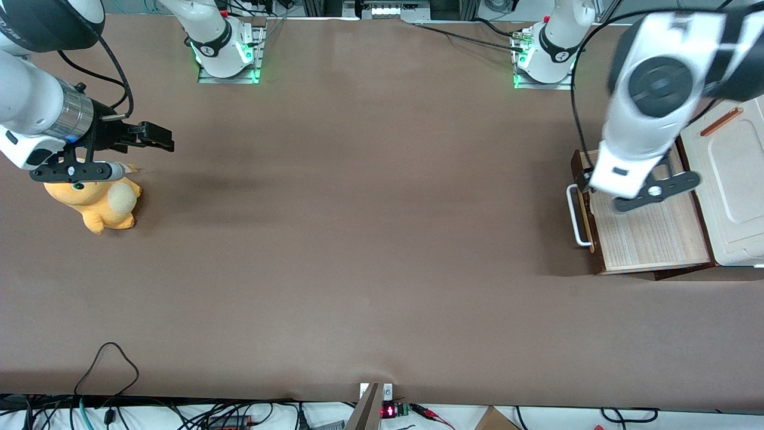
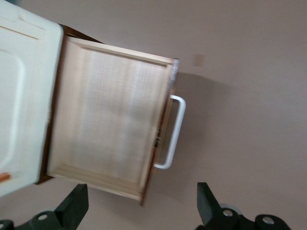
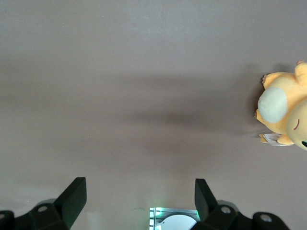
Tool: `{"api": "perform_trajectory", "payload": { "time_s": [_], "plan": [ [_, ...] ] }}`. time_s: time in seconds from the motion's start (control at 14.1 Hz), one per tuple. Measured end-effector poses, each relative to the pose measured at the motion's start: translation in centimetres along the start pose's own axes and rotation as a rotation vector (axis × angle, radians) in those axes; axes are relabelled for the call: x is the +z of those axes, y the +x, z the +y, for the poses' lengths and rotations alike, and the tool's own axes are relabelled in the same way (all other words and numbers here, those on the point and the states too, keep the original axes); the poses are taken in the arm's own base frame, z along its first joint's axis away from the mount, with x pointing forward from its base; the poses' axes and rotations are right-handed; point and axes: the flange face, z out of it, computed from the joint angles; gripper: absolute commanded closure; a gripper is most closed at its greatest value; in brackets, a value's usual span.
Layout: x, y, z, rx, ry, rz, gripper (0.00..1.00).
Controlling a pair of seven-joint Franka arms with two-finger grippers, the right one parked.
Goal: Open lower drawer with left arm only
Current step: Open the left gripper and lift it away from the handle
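The lower drawer (image 1: 653, 236) stands pulled out from under the cream-white cabinet top (image 1: 737, 179), its light wood inside (image 2: 105, 124) bare. Its white bar handle (image 1: 578, 216) (image 2: 173, 134) points toward the parked arm's end of the table. The left arm (image 1: 650, 89) hangs above the drawer's part farther from the front camera. In the left wrist view my gripper (image 2: 141, 208) is open and raised above the drawer's corner, its black fingers (image 2: 76, 207) wide apart with only the drawer edge and table seen between them. It touches nothing.
An orange plush toy (image 1: 101, 203) (image 3: 283, 115) lies at the parked arm's end of the table. Both arm bases (image 1: 227, 54) stand at the table edge farthest from the front camera. Cables (image 1: 107, 370) trail along the nearest edge.
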Motion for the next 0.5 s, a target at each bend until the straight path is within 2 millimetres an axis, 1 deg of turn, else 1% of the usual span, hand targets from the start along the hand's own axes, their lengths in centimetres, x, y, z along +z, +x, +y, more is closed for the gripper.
{"api": "perform_trajectory", "payload": {
  "time_s": [0.07, 0.21, 0.35, 0.5],
  "plan": [
    [-1.0, 0.5, -1.3, -0.003, -0.078, -0.024, 0.00],
    [-2.2, 1.6, -4.2, 0.024, -0.181, -0.039, 0.00],
    [-2.7, 2.5, -6.4, 0.086, -0.212, -0.015, 0.00],
    [-3.3, 3.0, -8.3, 0.111, -0.224, 0.014, 0.00]
  ]
}}
